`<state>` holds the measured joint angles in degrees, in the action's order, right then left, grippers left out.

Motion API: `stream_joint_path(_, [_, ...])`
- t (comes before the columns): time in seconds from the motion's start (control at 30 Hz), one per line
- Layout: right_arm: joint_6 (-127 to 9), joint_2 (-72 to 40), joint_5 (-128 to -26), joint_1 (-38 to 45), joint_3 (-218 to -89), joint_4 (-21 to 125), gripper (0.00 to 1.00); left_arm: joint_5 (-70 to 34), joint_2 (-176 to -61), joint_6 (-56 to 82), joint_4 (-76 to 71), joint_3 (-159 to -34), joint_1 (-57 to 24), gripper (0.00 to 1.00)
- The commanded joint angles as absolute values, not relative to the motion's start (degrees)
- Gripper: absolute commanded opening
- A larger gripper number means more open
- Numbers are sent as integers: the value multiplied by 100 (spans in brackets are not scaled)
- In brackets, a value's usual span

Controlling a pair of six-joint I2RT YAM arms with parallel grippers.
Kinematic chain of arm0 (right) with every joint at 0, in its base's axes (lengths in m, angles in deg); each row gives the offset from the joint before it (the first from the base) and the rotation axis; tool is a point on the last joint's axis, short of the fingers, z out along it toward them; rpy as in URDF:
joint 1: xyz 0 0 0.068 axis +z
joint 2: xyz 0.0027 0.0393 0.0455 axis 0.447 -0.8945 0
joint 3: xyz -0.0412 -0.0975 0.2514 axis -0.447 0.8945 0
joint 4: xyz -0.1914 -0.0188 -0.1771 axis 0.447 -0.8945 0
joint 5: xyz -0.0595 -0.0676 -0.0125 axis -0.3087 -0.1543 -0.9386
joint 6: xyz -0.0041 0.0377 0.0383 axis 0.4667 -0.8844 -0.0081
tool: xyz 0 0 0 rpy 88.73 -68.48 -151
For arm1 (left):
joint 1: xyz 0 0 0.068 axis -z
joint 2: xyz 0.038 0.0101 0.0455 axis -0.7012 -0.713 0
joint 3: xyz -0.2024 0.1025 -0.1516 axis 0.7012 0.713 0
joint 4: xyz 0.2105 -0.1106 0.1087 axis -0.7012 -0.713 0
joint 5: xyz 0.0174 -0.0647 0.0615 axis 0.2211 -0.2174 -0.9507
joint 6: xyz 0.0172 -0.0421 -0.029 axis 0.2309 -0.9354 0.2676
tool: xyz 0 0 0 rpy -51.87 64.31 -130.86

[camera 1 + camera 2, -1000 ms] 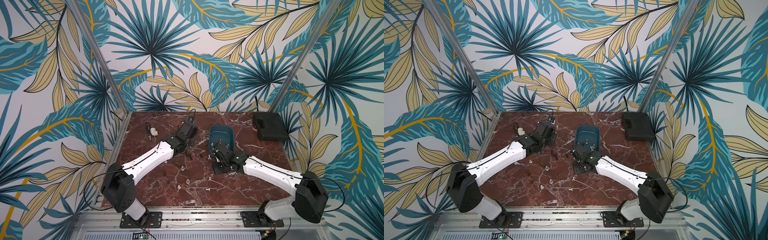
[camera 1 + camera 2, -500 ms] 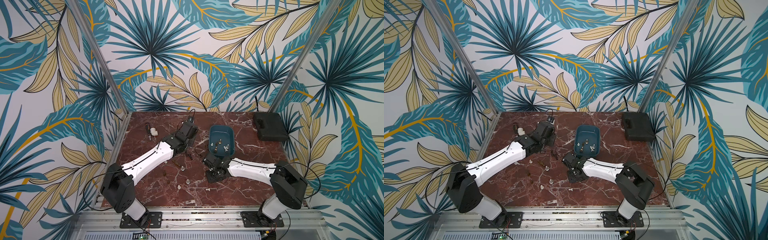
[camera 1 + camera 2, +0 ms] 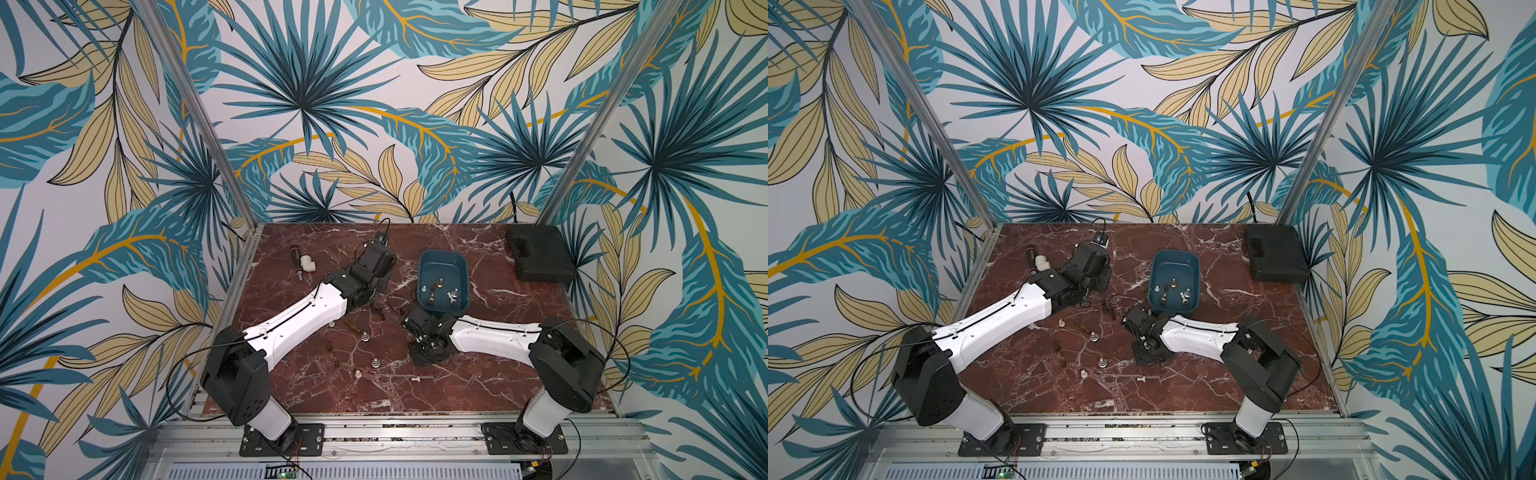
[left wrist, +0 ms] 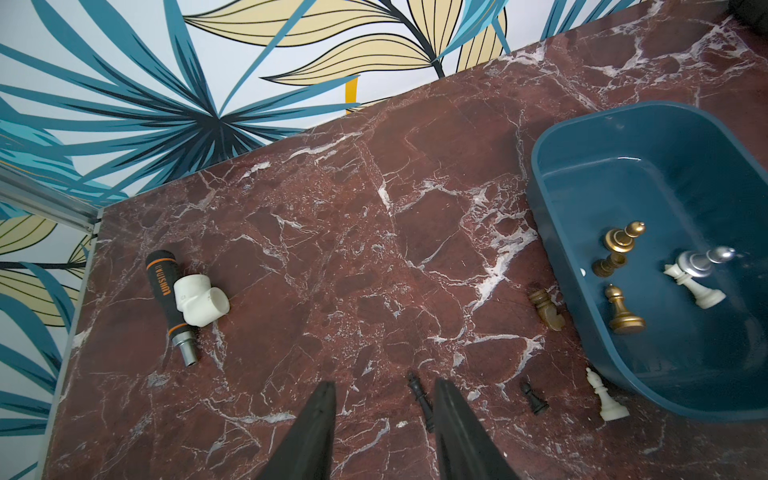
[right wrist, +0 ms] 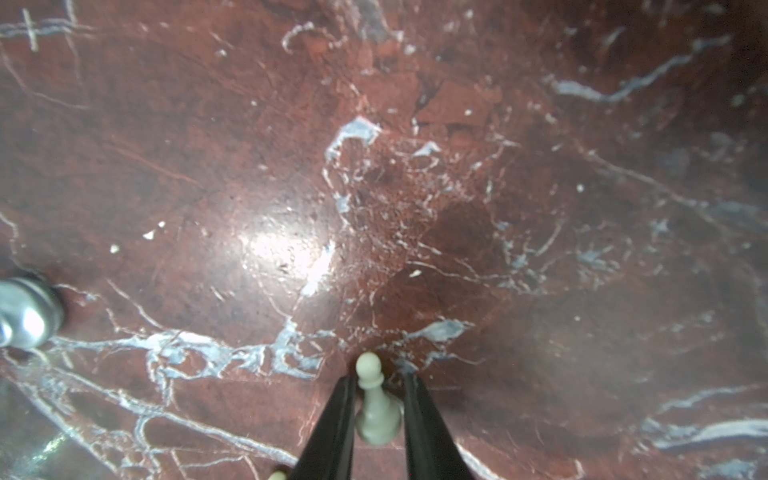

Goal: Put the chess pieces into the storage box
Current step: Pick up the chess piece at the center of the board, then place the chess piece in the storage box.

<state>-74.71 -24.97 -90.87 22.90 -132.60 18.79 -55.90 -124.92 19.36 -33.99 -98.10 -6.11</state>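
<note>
Right gripper (image 5: 379, 380) clenched on the base of a white pawn (image 5: 376, 411) on the marble table (image 5: 540, 187), one jaw at either side; how firm the hold is cannot be told. Step in hand, by judgement: the grasp of one of the chess pieces (image 3: 376, 362), most of which lie loose on the table. Five or so already lie in the storage box (image 3: 442, 252), which stands just beyond the right wrist. The next move calls for a straight lift, then a carry over the box's near wall before letting go. A silver piece (image 5: 25, 311) lies near the right gripper on one side. Left gripper (image 4: 384, 388) released, a black piece (image 4: 422, 401) beside one jaw. The left arm is well apart from the carry path, as are the table's front edge and the black case (image 3: 540, 253).
</note>
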Motion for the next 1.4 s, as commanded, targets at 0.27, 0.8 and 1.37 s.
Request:
stream_joint_path(0.27, [-7121, -1740, -9443, 2331, -13940, 1182, 13, -5412, -12494, 1940, -3263, -9965, -631, 43])
stream_joint_path(0.8, [-5676, -3184, -9989, 44, -16481, 785, 13, -4605, -12566, 1761, -3611, -9813, -631, 43])
stream_joint_path(1.37, [-5640, -5236, -9817, -955, -18113, 589, 19, -3277, -13717, 1493, -4366, -10552, -590, 42])
